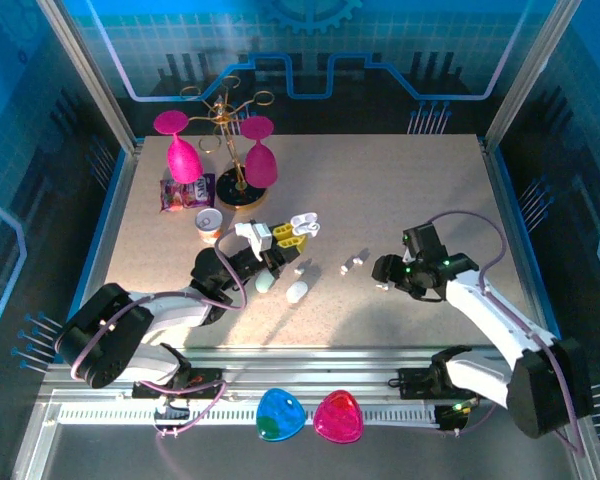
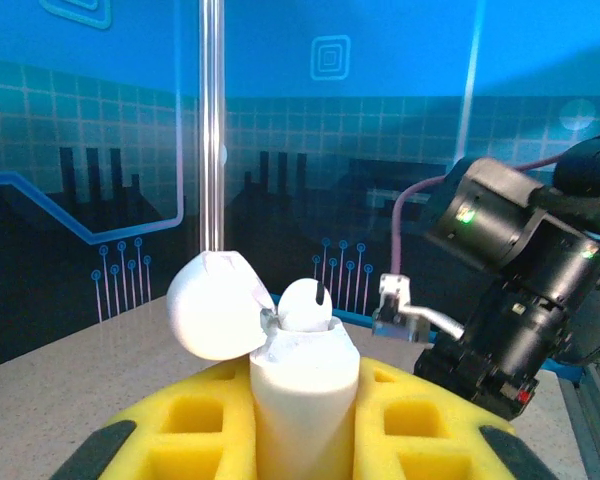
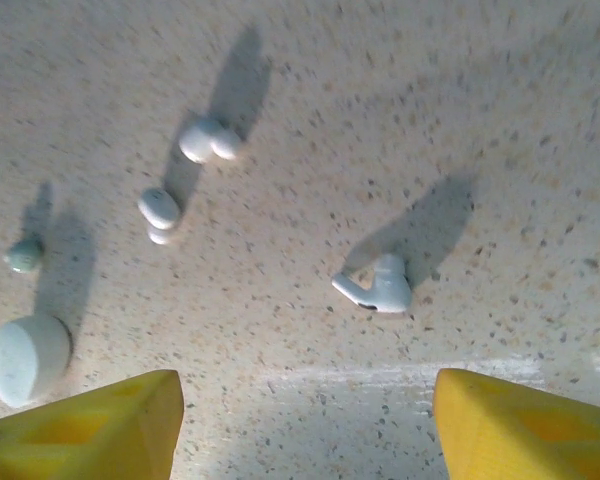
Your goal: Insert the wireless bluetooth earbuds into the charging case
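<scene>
1. Two grips to check. Your left gripper is clamped on the open white case, with one earbud seated in its top.
2. Your right gripper stands wide and empty above the table. A loose earbud lies just ahead, and more earbuds lie beyond it.

A gold stemware rack stands at 11 o'clock on the speckled surface, with two pink glasses hung upside down from it, one on the left and one on the right. A purple snack packet lies just beside the rack's base, and a small can sits near it toward 6 o'clock. Off the surface at 6 o'clock, a blue shell and a pink shell rest side by side on the rail.
</scene>
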